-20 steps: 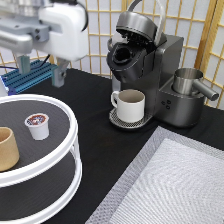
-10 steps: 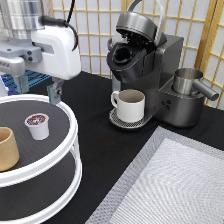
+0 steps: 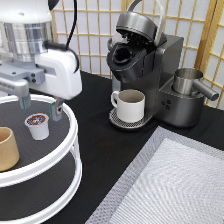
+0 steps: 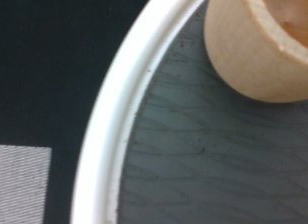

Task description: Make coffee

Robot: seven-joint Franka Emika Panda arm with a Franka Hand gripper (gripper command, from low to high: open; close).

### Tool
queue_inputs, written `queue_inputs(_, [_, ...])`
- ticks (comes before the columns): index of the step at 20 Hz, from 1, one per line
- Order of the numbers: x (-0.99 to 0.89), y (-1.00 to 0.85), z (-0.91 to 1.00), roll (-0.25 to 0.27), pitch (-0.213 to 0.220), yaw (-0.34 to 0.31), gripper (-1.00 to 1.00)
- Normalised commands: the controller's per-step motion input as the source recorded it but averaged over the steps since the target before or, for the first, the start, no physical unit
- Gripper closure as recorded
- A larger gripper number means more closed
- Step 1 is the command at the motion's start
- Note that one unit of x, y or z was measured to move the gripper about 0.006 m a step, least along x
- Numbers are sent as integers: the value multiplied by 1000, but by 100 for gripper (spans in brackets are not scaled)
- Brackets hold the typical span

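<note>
Black tabletop, slatted screen behind. Gripper (image 3: 40,108) has dropped since a second ago, from the upper left down over the tiered tray (image 3: 70,127); fingers (image 3: 56,109) spread wide, holding nothing, straddling just above the coffee pod (image 3: 38,125). Approach to the pod under way. Tan cup (image 3: 7,148) sits near at left, tray rim just right; open black table beyond toward the mug (image 3: 129,104) under the open coffee machine (image 3: 150,75).

no readable text, labels or numbers anywhere
</note>
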Motion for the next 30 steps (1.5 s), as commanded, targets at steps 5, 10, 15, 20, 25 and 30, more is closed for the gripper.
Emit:
queue_inputs(5, [-192,-43,-279,3,-31,11,-100])
queue_inputs(10, [-112,33,-112,0,-38,33,100])
queue_inputs(15, [-4,41,10,0,-49,37,100])
queue_inputs(20, [-83,-1,-39,1,-57,45,100])
queue_inputs(25, [-191,-66,-107,26,-67,69,100])
queue_inputs(30, [-149,-5,143,17,-75,60,100])
